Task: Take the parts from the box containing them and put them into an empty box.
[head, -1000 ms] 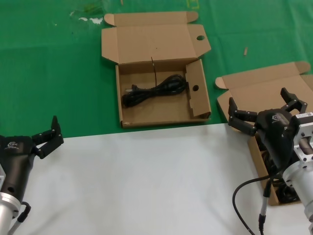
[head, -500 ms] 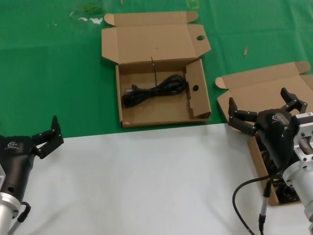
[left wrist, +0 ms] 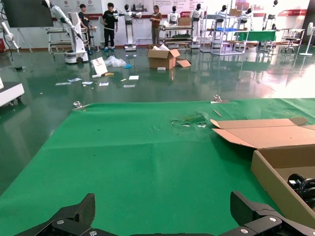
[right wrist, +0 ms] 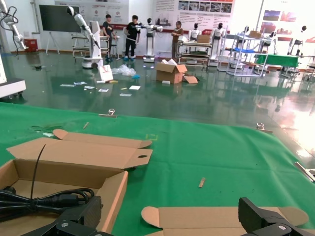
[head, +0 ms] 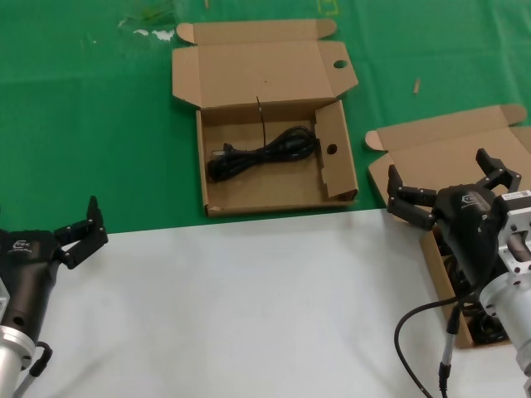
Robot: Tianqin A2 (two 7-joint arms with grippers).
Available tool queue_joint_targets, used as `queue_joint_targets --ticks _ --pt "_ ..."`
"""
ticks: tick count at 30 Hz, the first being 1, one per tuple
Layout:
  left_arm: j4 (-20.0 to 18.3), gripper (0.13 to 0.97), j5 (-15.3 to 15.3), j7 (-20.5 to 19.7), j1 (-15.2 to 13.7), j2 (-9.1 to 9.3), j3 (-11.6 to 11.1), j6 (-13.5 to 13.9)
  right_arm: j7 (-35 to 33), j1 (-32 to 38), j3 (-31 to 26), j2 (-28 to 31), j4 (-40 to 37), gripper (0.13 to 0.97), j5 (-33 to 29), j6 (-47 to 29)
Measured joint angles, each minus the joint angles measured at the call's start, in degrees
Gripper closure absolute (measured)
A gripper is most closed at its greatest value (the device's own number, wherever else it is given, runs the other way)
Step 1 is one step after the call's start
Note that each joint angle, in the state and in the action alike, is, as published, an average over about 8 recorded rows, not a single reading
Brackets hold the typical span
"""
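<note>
no change from a second ago: both my arms and every object sit exactly where they were.

green cloth [head: 99, 124] covers the far table, white sheet [head: 249, 307] covers the near part. box with round holes [head: 270, 124] lies open in the middle of the green cloth, lid folded back, one hole in the lid tab, one in the side flap. it is not empty: one black coiled cord [head: 261, 153] lies diagonally across its floor, with a thin black tie standing up at the back wall. same cord shows in the right wrist view [right wrist: 42, 199].

plain-lidded box [head: 452, 153] is at the far right, lid open. my right arm blocks most of its inside; dark cords [head: 481, 323] show only at the near end, count unclear.

my right gripper [head: 448, 186] hovers over that box, fingers spread wide, holding nothing. its cable [head: 423, 332] loops down over the white sheet.

my left gripper [head: 79, 232] sits parked at the left, at the green/white seam, fingers spread, holding nothing.

small debris: white scraps [head: 153, 33] on the far cloth, a tan sliver [head: 416, 85] between the boxes.
</note>
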Motion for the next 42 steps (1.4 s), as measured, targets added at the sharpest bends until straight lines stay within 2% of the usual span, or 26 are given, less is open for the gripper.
queue_joint_targets --ticks 42 --pt "0.0 0.132 0.0 0.0 0.0 0.00 0.0 0.0 0.0 0.0 0.0 0.0 0.0 0.129 0.0 0.0"
